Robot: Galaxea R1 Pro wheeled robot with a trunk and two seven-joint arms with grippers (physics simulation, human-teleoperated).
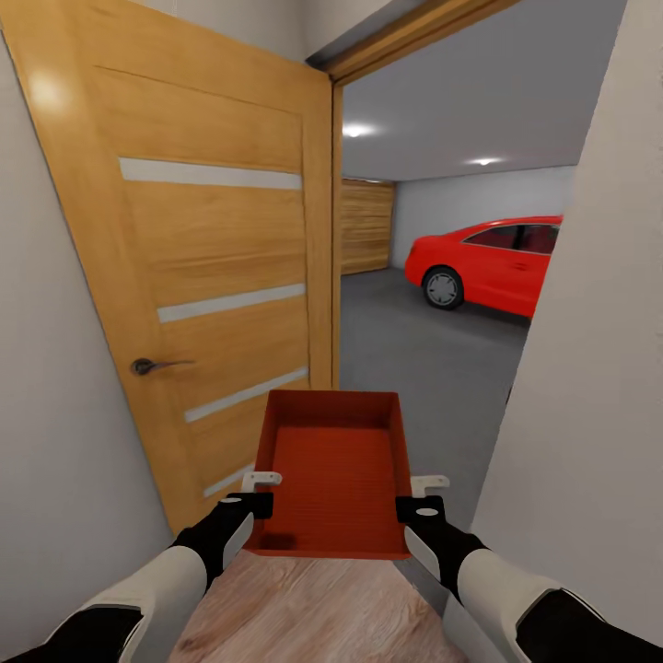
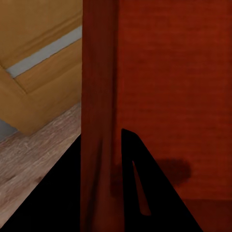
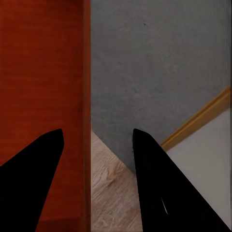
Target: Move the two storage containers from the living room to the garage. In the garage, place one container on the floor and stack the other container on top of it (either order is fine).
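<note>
at the doorway between the plank floor (image 1: 313, 608) and the garage, one storage container (image 1: 333, 479) is carried low between both arms. the left claw (image 1: 260, 493) pinches its left wall, and the right claw (image 1: 420, 494) straddles the right wall, fingers either side. the open wooden door (image 1: 203, 267) stands close on the left, a pale wall (image 1: 589, 387) close on the right, the red car (image 1: 493, 262) far ahead. i judge the gap tight: drifting sideways could knock the bin against door or wall and loosen the thin-walled grip.
</note>
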